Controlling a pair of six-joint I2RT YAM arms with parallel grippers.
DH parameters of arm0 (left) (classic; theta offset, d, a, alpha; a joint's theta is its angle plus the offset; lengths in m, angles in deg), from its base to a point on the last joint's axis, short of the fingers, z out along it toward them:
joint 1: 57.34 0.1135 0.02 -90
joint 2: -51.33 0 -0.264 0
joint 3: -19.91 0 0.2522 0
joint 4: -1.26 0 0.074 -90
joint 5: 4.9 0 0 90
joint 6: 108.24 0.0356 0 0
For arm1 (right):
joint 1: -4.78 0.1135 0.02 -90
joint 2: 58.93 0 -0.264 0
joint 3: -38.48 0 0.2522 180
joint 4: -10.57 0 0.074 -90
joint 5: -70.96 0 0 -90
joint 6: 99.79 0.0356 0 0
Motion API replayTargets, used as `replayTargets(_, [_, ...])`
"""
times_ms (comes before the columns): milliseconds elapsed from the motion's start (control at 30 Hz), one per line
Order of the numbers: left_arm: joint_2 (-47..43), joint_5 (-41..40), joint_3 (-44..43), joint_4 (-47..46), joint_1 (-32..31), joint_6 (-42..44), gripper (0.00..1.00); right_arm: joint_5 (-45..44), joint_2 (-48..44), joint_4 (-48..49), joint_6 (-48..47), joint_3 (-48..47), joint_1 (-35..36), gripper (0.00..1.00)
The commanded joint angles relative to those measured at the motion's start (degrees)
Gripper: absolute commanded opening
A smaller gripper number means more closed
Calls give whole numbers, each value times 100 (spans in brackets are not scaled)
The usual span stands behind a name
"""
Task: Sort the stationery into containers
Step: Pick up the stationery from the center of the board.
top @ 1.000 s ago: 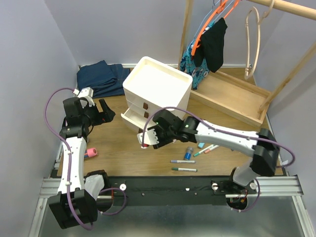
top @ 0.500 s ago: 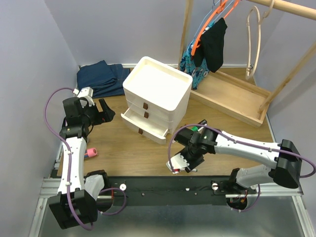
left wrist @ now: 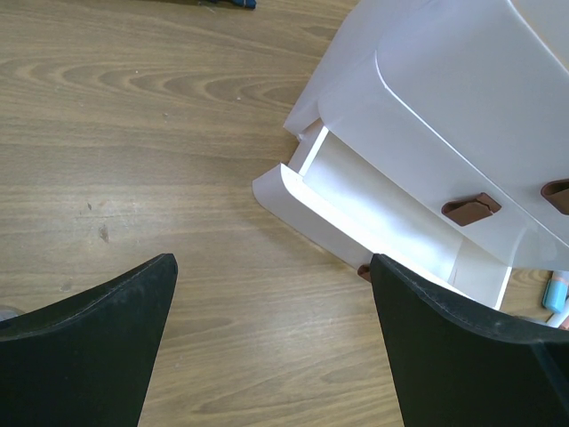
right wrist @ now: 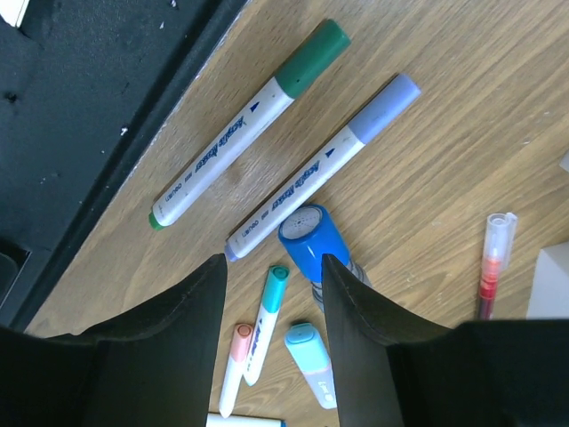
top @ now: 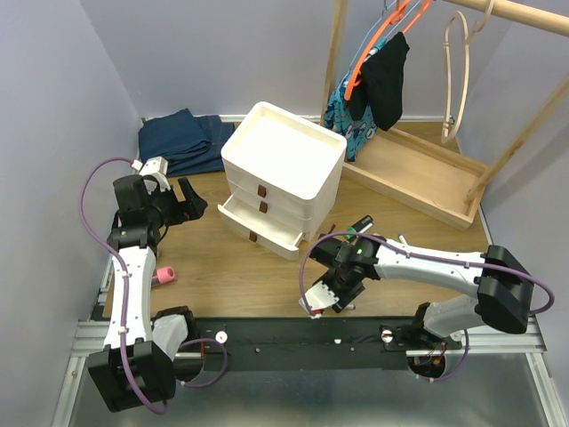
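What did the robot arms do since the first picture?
The right tool swung away from the drawers, toward the table's near edge, and now hangs open over the markers and the blue-capped bottle, holding nothing. The left tool, also open, stayed put, and the bottom drawer stayed pulled out.

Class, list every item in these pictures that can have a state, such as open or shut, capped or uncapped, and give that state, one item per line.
Bottom drawer: pulled open, looks empty.
Middle drawer: shut.
Top drawer: shut.
Green marker: capped, lying flat.
Purple marker: capped, lying flat.
Blue-capped bottle: cap on.
Red pen: lying flat, clear cap on.
Left gripper: open, empty.
Right gripper: open, empty, above the markers.
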Motion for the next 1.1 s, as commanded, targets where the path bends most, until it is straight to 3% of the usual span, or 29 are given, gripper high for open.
replayTargets(0, [41, 65, -8, -2, -38, -13, 99, -176, 87, 272, -318, 198, -168, 55])
replayTargets(633, [85, 4, 123, -82, -30, -4, 99, -132, 808, 1010, -776, 251, -792, 51])
replayTargets(833, [76, -5, 124, -73, -21, 14, 99, -97, 852, 906, -636, 67, -792, 31])
replayTargets(967, [67, 12, 115, -64, -21, -4, 99, -79, 589, 432, -486, -687, -766, 28])
replayTargets(1067, [50, 21, 88, -64, -21, -13, 99, 87, 649, 1, 145, -1961, -757, 28])
